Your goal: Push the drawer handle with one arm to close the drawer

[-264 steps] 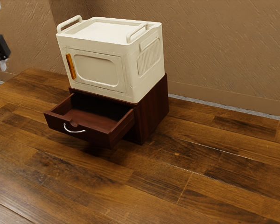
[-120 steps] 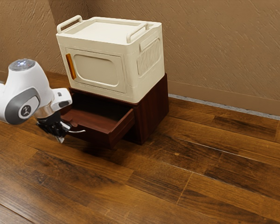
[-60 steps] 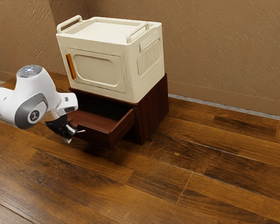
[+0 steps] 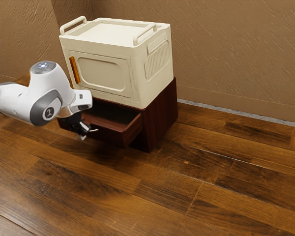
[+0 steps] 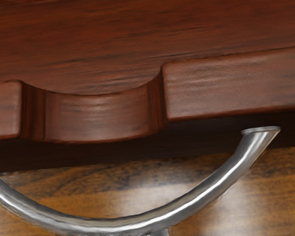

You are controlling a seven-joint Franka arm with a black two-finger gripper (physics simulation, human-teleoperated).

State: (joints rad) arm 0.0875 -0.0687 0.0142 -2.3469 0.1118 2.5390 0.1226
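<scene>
Nothing readable — a round emblem (image 4: 49, 112) marks the arm (image 4: 53, 84).

The exterior view looks from my arm's side, raised and tilted down, facing the cabinet (image 4: 160, 115) and the wall (image 4: 236, 54) behind it, far enough back to take in the whole cream box (image 4: 105, 73) and much wooden floor (image 4: 226, 177). The wrist view rides with my gripper (image 4: 83, 133), close up, looking steeply down over the drawer's front edge (image 5: 231, 86). Both share that edge, the handle (image 5: 187, 205) and some floor.

Shadowy drawer (image 4: 108, 134) — glare on handle (image 5: 103, 225)
</scene>
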